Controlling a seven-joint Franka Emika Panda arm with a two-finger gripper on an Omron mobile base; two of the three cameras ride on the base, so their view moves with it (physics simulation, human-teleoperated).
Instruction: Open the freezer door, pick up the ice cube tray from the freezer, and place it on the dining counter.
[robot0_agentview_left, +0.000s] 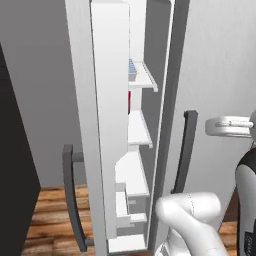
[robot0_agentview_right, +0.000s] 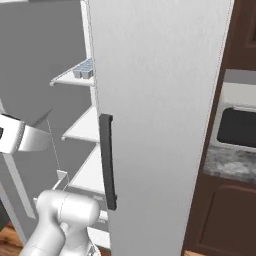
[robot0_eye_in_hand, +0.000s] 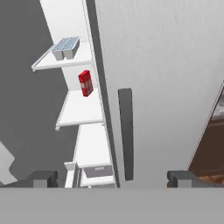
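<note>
I am holding my hand back from the fridge front, fingers spread wide and nothing between them. The hand is looking along the plain wider door and its dark bar handle, with the open compartment off to one side.

The freezer door is standing swung out, its own bar handle low on its outer face in the left base view. So I am judging the door step done and the reach for the tray as the step in hand.

Inside the freezer, nearest me, drawers are sitting at the bottom, then bare white shelves stepping up. On a middle shelf a red carton is standing upright. Farther and higher, the ice cube tray is resting flat on the upper shelf, toward that shelf's front edge, well apart from the hand.

Next move, as I am reading it: swing the hand across into the gap between the open door and the plain door, lift to the upper shelf, and come at the tray with the fingers either side of its narrow width. The opening is looking narrow, so clipping a door edge or a shelf lip is the risk.
</note>
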